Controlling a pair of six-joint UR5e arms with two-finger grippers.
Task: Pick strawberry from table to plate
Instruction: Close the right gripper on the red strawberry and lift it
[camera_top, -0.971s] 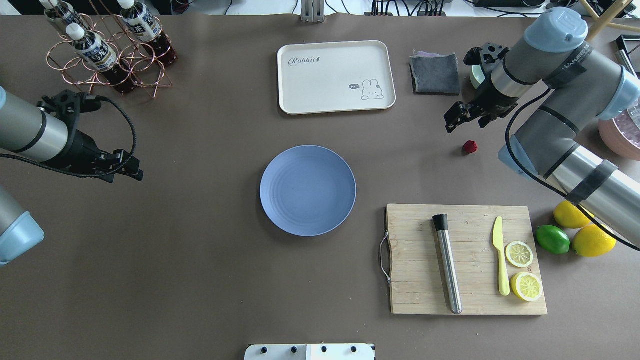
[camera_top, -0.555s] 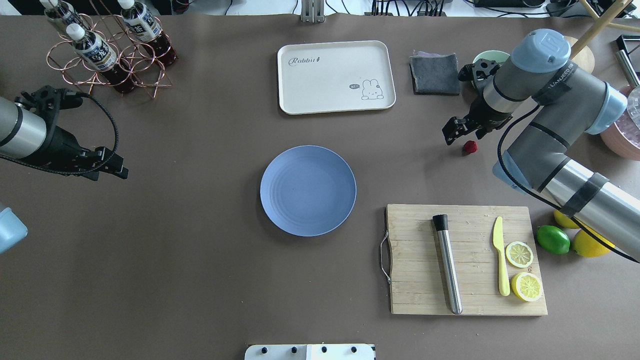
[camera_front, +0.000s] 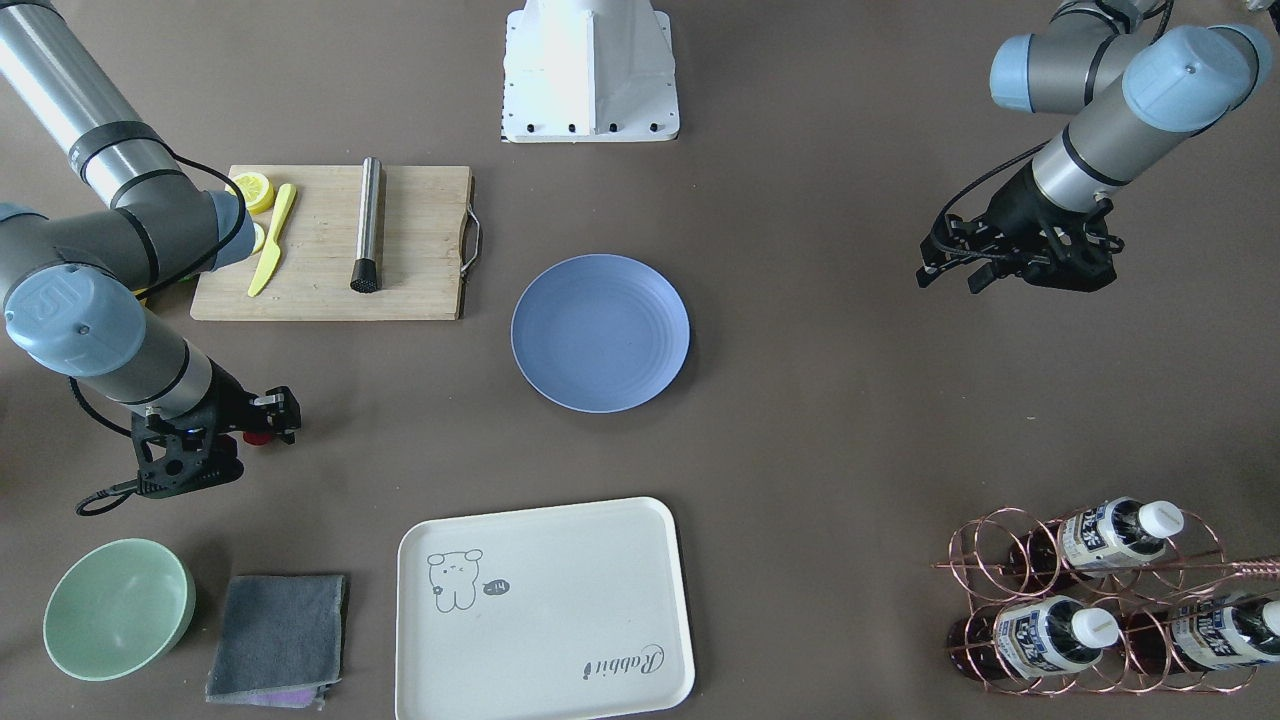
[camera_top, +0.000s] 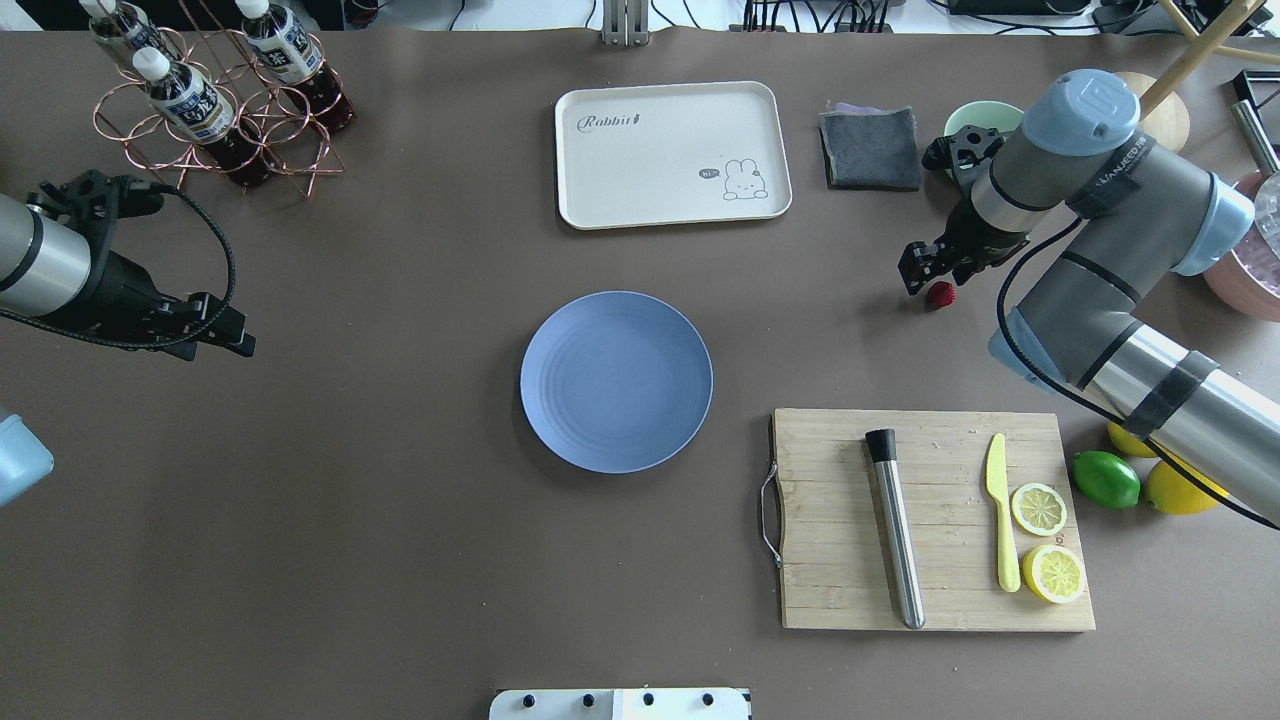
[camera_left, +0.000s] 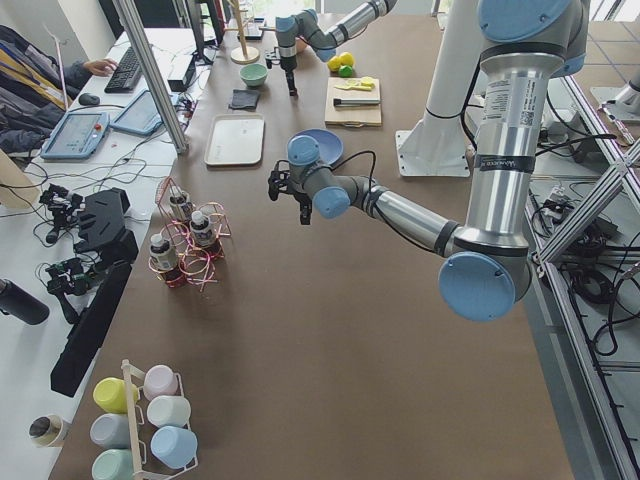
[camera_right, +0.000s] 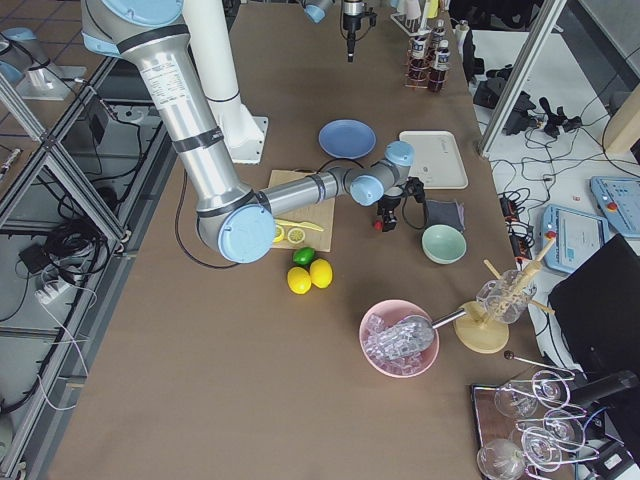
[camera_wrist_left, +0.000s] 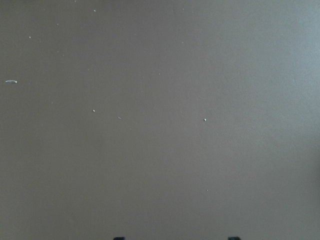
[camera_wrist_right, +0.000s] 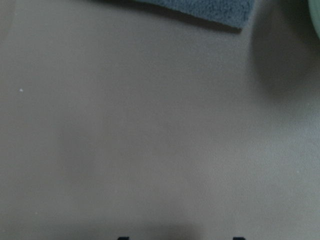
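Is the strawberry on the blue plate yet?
No, the strawberry lies on the table by the right gripper, well apart from the plate.

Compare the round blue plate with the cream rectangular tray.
The round blue plate is circular; the cream rectangular tray has rounded corners. The plate is plain with faint concentric ridges; the tray carries a rabbit drawing and lettering. The plate lies nearer the robot than the tray. Both lie flat on the brown table, empty.
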